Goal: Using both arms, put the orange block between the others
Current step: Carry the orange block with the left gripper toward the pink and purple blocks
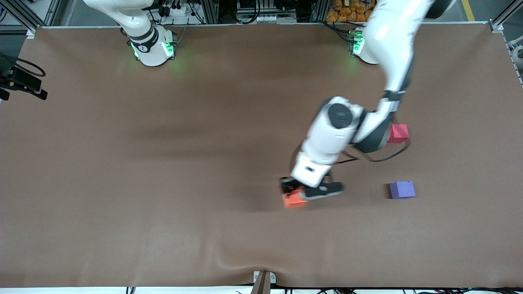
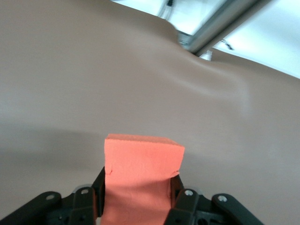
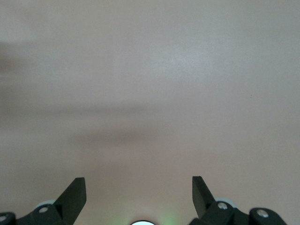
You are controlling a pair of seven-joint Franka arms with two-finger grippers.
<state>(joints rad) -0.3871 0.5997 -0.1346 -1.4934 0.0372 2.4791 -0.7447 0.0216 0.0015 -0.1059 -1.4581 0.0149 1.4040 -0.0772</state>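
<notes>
The orange block (image 1: 292, 201) (image 2: 140, 173) sits between the black fingers of my left gripper (image 1: 296, 192) (image 2: 138, 182), which is shut on it well above the brown mat. The left arm reaches down from its base toward the front camera. The red-pink cube (image 1: 398, 133) rests on the mat, partly hidden by the left arm's elbow. The purple-blue cube (image 1: 402, 190) lies nearer to the front camera than the red-pink one, with a gap between them. My right gripper (image 3: 139, 187) is open over bare mat with nothing between its fingers; it is at the left edge of the front view.
A brown mat (image 1: 163, 183) covers the table, with a wrinkle by a metal bracket (image 1: 263, 281) at the edge nearest the front camera. A black device (image 1: 24, 83) sits at the right arm's end.
</notes>
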